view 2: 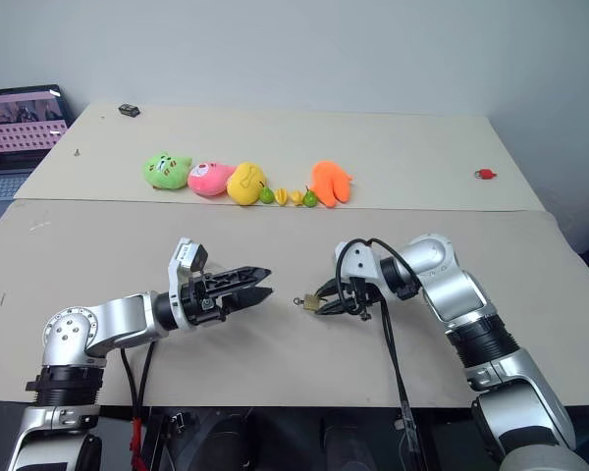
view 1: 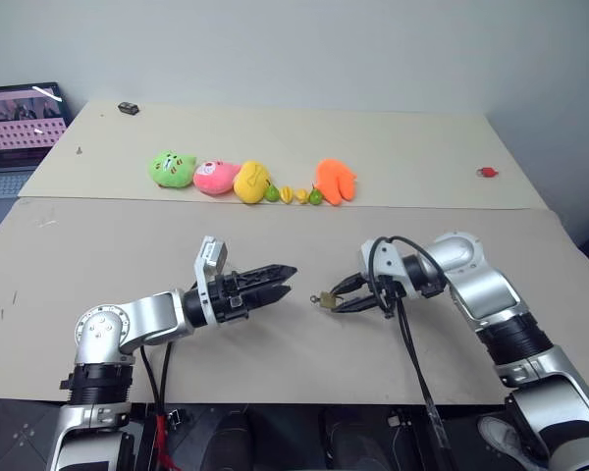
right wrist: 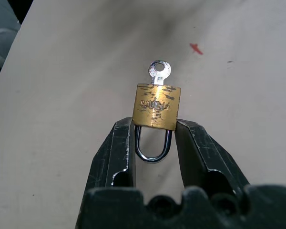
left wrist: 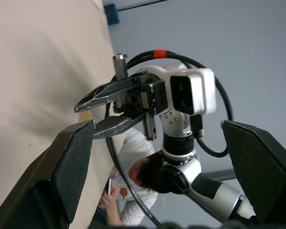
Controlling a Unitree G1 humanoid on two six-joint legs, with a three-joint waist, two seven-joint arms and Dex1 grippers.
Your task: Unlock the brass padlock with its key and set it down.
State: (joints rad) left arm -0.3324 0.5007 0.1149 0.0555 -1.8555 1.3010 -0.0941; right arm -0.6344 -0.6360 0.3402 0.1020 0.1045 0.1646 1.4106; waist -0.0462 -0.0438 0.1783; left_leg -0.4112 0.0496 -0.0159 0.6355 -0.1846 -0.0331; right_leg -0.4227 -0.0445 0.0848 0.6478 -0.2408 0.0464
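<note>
My right gripper pinches the padlock by its lower corners at mid-frame, shackle toward my palm, key sticking out the far end. In the head view, lower centre, my left gripper points at it just apart, fingers spread and empty. The shackle looks seated, so turning the key and setting the lock down remain.

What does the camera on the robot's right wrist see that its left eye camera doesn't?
Right wrist view: the round silver head of the key sticking out of the small brass padlock, and its shackle loop between the black fingers.

Left eye view: the open left gripper, a row of colourful plush toys, and a laptop.

Both: the right gripper holding the padlock above the beige table.
</note>
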